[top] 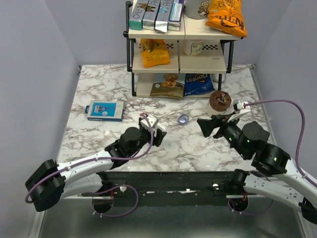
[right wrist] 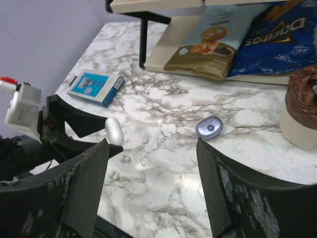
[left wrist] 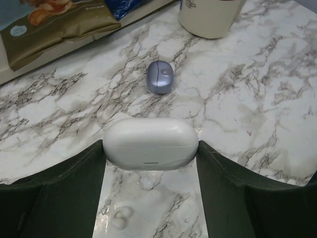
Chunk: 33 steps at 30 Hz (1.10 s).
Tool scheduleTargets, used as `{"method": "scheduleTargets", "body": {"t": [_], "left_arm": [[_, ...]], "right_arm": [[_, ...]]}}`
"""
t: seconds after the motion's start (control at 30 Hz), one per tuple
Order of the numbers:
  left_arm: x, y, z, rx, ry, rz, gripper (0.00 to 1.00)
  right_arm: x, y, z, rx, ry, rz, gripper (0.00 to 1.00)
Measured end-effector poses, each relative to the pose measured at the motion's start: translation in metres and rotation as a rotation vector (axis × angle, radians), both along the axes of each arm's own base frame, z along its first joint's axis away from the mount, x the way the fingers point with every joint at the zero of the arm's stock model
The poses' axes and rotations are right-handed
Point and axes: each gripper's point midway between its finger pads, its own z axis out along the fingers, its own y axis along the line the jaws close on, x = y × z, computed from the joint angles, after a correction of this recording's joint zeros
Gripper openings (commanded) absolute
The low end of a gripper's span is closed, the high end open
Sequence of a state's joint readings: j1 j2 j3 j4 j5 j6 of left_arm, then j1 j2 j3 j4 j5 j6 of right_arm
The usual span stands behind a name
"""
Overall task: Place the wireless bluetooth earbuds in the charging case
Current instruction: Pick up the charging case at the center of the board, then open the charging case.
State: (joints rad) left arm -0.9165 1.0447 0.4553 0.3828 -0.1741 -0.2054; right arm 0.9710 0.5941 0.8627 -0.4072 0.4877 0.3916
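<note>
A white marble-patterned table (top: 89,134) stands between pale lilac walls, and on it a small lavender oval object is seen lying in front of the shelf rack (top: 203,63) and roughly between the two grippers – touched by neither. The charging case is still shut, so the task is judged to be at its very start: the case has yet to be opened and both buds placed inside. Two tiny pale bud-like pieces (right wrist: 124,158) can be made out on the marble under the left gripper (left wrist: 150,154). They may be the earbuds, but their colour is too washed out to be sure. The left gripper's fingers are clamped on the white charging case (left wrist: 148,136), which appears to be held clear of the table. The right gripper (right wrist: 151,144) hangs near the lavender object, to its right, with its fingers wide apart and nothing between them. Counted outward – one case, two tiny pieces, one lavender oval object, one blue box (top: 105,111) at the left, one brown-topped cup (top: 220,100) beside the rack, and four snack bags (top: 167,85) on the rack's shelves.
</note>
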Motion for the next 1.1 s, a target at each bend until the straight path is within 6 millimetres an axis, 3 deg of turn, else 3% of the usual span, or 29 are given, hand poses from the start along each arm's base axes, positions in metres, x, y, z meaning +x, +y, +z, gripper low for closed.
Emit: {"method": "scheduleTargets", "body": {"t": [0.1,0.2,0.33,0.43,0.53,0.67,0.9,1.1], "left_arm": [[-0.016,0.003,-0.008,0.028,-0.123,-0.111,0.00],[-0.030,-0.003,-0.001,0.040,-0.249,-0.234,0.00],[-0.042,-0.014,0.017,0.034,-0.371,-0.341,0.00],[-0.049,-0.020,0.020,0.042,-0.411,-0.390,0.00],[-0.055,-0.027,0.021,0.057,-0.435,-0.431,0.00],[-0.060,-0.033,0.025,0.066,-0.459,-0.465,0.00],[-0.065,-0.038,0.029,0.064,-0.474,-0.486,0.00],[-0.071,-0.041,0.025,0.070,-0.465,-0.510,0.00]], "right_arm": [[-0.003,0.018,0.010,-0.021,0.021,0.077,0.82],[-0.008,0.042,0.005,-0.066,0.052,0.188,0.83],[-0.017,0.071,-0.026,-0.168,0.125,0.341,0.85],[-0.023,0.090,-0.057,-0.240,0.199,0.441,0.86],[-0.030,0.095,-0.072,-0.267,0.230,0.495,0.86],[-0.034,0.102,-0.075,-0.270,0.233,0.542,0.86],[-0.029,0.113,-0.096,-0.313,0.284,0.555,0.86],[-0.023,0.115,-0.100,-0.318,0.286,0.535,0.85]]}}
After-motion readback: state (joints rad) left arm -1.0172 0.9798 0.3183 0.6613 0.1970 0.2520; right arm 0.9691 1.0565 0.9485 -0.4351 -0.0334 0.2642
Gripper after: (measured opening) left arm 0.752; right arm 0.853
